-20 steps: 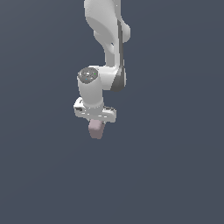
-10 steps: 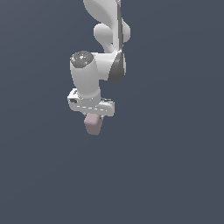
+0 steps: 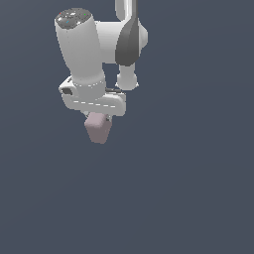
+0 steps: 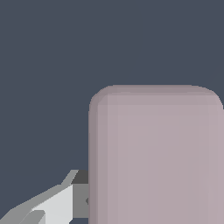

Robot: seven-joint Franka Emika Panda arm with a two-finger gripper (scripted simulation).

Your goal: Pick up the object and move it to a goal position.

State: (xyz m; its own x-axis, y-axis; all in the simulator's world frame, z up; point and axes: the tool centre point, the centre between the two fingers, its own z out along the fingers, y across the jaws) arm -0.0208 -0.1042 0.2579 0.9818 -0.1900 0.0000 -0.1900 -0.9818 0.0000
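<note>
The object [image 3: 97, 129], a small mauve-pink block with rounded edges, hangs below the white hand of the arm in the exterior view. My gripper [image 3: 99, 119] is shut on the object, and the fingers are mostly hidden behind the hand and the block. In the wrist view the object [image 4: 157, 157] fills the lower right of the picture, with one grey-white finger [image 4: 65, 201] pressed against its side. Nothing marks a goal position in either view.
Only a plain dark blue-grey background surrounds the arm [image 3: 99, 49] in the exterior view. No table edge, container or other thing shows.
The arm has swung toward the camera and up, so the hand and block look larger. The block stays in the gripper and has shifted slightly toward the exterior view's left.
</note>
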